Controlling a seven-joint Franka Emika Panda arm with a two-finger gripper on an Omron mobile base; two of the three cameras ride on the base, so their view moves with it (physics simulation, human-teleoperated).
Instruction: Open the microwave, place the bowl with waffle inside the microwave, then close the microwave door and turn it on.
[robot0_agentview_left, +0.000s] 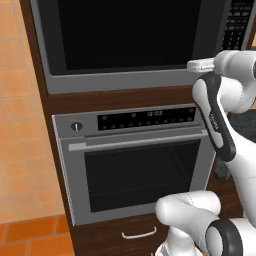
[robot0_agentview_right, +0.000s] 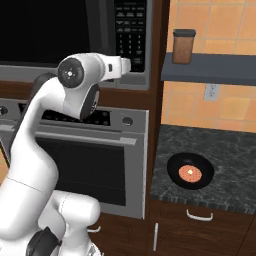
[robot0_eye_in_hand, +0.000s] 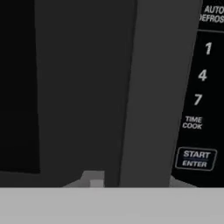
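The microwave (robot0_agentview_left: 135, 40) is built in above the oven, and its dark glass microwave door (robot0_agentview_left: 120, 30) is closed. My gripper (robot0_agentview_left: 192, 64) is pressed up to the door's lower right, beside the keypad (robot0_agentview_right: 130, 30). In the hand view its two tips (robot0_eye_in_hand: 93, 177) stand on either side of the vertical grey handle strip (robot0_eye_in_hand: 153, 96); I cannot tell whether they touch it. The START ENTER key (robot0_eye_in_hand: 195, 159) is just to the right. The black bowl (robot0_agentview_right: 175, 172) with the waffle (robot0_agentview_right: 190, 173) in it sits on the dark counter to the right.
The silver oven (robot0_agentview_left: 135, 165) with its bar handle sits directly below the microwave. A brown jar (robot0_agentview_right: 183, 46) stands on a grey shelf above the counter (robot0_agentview_right: 225, 160). A drawer with a curved pull (robot0_agentview_left: 138, 233) lies under the oven.
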